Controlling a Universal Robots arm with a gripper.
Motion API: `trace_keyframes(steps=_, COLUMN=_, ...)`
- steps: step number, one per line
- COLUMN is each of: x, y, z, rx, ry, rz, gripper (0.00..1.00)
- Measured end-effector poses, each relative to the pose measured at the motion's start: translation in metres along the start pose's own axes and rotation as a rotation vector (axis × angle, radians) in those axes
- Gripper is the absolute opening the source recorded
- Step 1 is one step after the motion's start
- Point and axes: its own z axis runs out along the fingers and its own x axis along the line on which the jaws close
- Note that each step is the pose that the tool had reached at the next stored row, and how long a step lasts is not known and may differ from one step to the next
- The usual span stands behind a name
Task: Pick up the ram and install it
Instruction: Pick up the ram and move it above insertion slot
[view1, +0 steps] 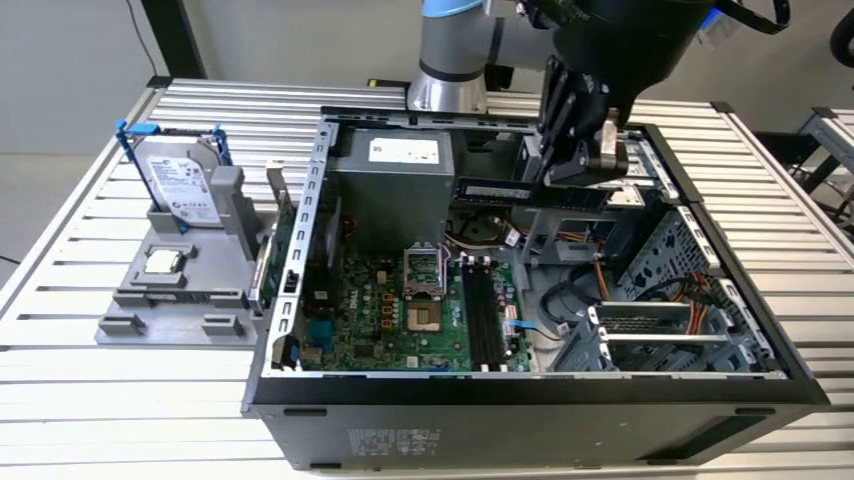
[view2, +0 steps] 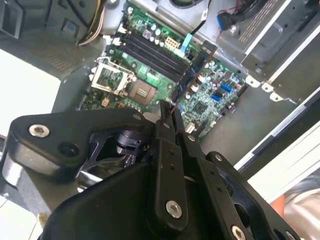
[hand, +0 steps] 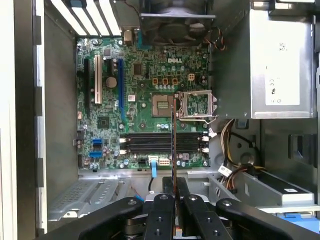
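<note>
In the exterior view the gripper (view1: 577, 172) hangs over the open case (view1: 534, 390). It is clamped on the ram (view1: 514, 190), which lies level above the case's far side. The ram is well above the motherboard (view1: 387, 320) and its black slots (view1: 483, 315), not seated in them. Outside the case, to the exterior view's left, a hard drive (view1: 180, 185) stands upright in a grey stand (view1: 174, 290). A small square chip (view1: 163, 262) lies on the stand just in front of it.

In the second wrist view the fingers (view2: 164, 130) pinch the ram (view2: 192, 72) near its middle. The stick reaches out from them over the green motherboard (view2: 210, 105), with the slots (view2: 150, 50) and the socket (view2: 112, 75) beneath and apart from it.

In the first wrist view the ram (hand: 173, 135) shows edge-on as a thin dark line running out from the closed gripper (hand: 173, 186). It crosses the slots (hand: 150, 142) squarely (so it stands across them, not along them). The socket (hand: 197, 105) lies just beyond the slots, the fan (hand: 175, 25) further off, and the power supply (hand: 280, 65) beside the board.
</note>
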Motion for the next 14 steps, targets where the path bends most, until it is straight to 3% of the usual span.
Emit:
trace_keyframes(steps=2, x=-0.0013, y=-0.0001, z=0.0001, rx=0.012, ry=-0.0004, rz=-0.001, gripper=0.0)
trace_keyframes(steps=4, x=-0.0023, y=0.0, z=0.0003, rx=0.029, ry=-0.0011, rz=-0.002, gripper=0.0)
trace_keyframes(steps=5, x=-0.0025, y=0.0, z=0.0006, rx=0.0323, ry=-0.0012, rz=-0.002, gripper=0.0)
trace_keyframes(steps=14, x=-0.0096, y=-0.0014, z=0.0025, rx=0.0326, ry=-0.0006, rz=-0.002, gripper=0.0)
